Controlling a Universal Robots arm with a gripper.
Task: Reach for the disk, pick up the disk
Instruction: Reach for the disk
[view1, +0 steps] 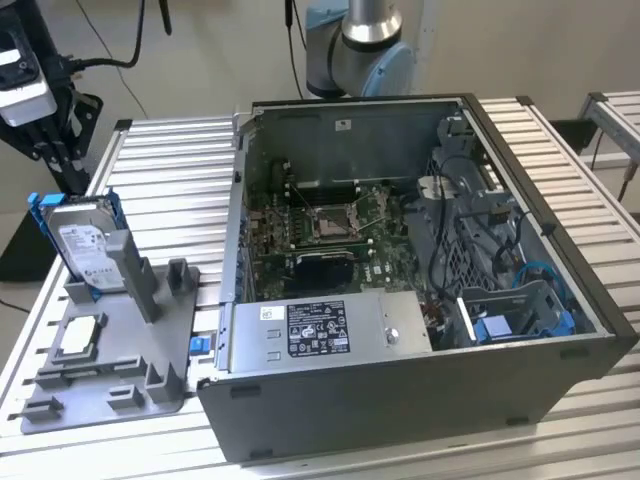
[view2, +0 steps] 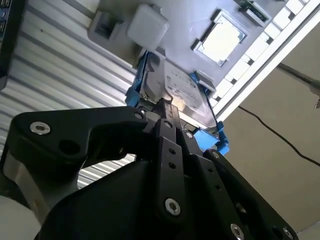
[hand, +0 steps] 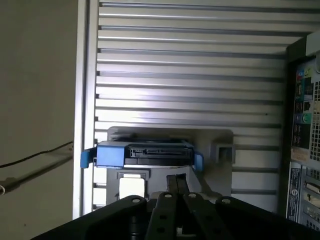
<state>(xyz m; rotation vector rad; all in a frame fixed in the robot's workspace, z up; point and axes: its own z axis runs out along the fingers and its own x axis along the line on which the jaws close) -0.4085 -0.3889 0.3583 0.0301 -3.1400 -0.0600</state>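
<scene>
your gripper (view1: 66, 172) hangs at exterior view's left, just above disk (view1: 88, 250), not touching it. in both wrist views you see fingers (view2: 167, 122) (hand: 172, 186) pressed together, clamped on nothing, tips pointing at disk's upper edge. disk stands on edge, blue-framed, white label showing, slotted in grey holder (view1: 120, 395) on slatted table (view1: 170, 170). square silver chip (view1: 80, 338) lies flat on same holder. open computer case (view1: 400, 395) stands to exterior view's right, apart from disk.
</scene>
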